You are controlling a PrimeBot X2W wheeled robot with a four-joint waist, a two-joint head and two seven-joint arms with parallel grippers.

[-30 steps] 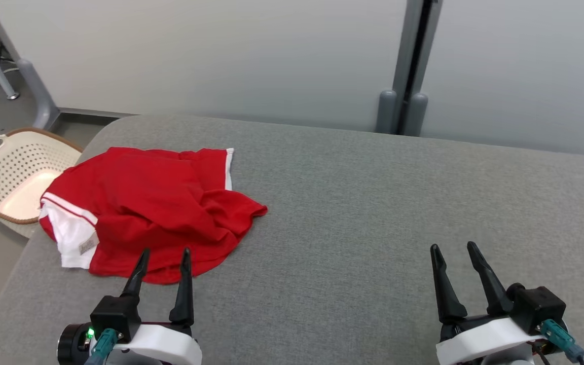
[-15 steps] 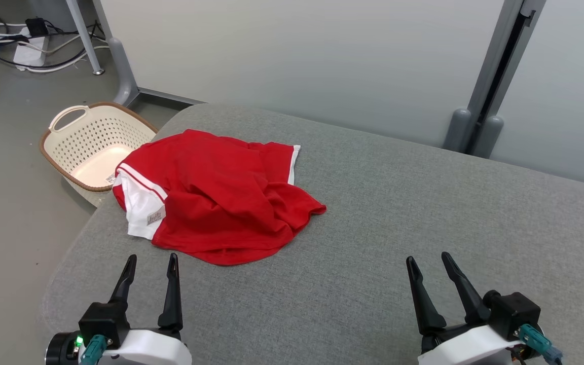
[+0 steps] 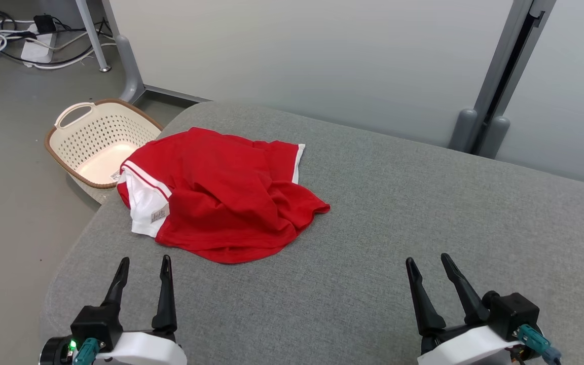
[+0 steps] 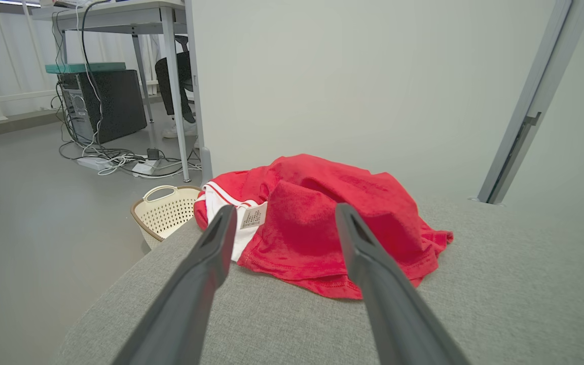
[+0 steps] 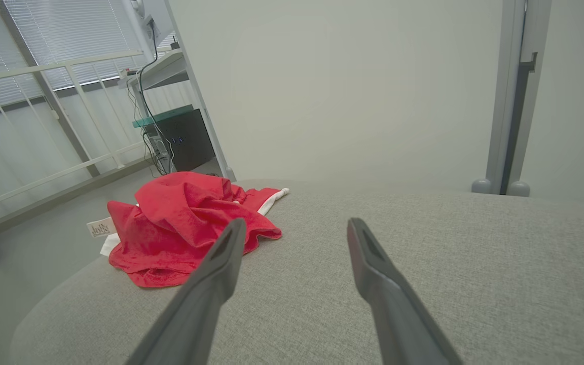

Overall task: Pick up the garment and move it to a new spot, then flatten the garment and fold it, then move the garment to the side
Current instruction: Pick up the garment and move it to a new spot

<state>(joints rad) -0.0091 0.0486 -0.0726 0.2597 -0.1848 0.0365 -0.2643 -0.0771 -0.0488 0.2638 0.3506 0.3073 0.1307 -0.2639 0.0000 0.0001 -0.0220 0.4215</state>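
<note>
- Left gripper point(image 3: 144, 259): fingers spread, holding nothing, hovering over bare upholstery just short of the garment's near hem. Right gripper point(image 3: 428, 259): also spread and empty, well apart from the cloth.
- Red garment point(image 3: 221, 203): judged light, limp and thin. It should sag and drape when lifted. Not fragile.
- A careless pinch will likely gather several layers.
- Best hold, by my reading: the stitched near hem point(image 4: 322, 289), or a raised fold on top.
- Looks: a crumpled heap with many creases. White trim along one far edge; a white panel with a red stripe and a small label point(image 3: 158, 215) on its left. Shirt or shorts, cannot tell.
- Lies at the left edge of the grey cushioned top point(image 3: 398, 228).
- Cream perforated basket point(image 3: 94, 147) on the floor, just beside that corner.
</note>
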